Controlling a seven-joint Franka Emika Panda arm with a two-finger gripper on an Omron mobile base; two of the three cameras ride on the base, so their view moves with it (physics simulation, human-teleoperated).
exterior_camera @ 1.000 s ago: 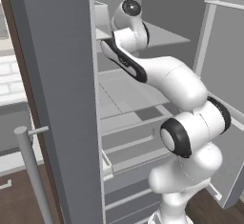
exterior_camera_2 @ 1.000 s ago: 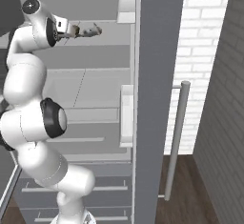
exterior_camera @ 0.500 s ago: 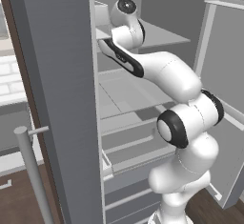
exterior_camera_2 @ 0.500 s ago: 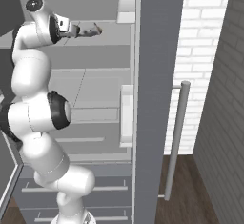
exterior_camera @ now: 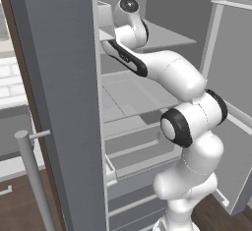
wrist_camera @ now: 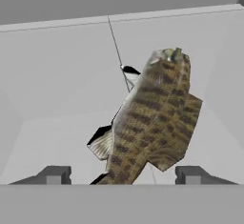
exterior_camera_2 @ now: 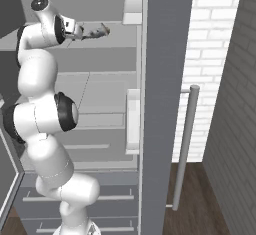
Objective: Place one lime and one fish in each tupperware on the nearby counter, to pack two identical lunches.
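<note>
Up inside the fridge, pincer (wrist_camera: 119,175) wide apart astride the brown-olive fish (wrist_camera: 152,118), grip on it unclear.

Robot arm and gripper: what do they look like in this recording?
The arm is glossy white, built of rounded, bulbous segments with black rings and round black caps at the joints, plus a black band along the forearm. No cables show. The gripper has two small, blocky dark-grey fingertips.

Brown-olive banded fish (wrist_camera: 155,118), seemingly on shelf
</note>
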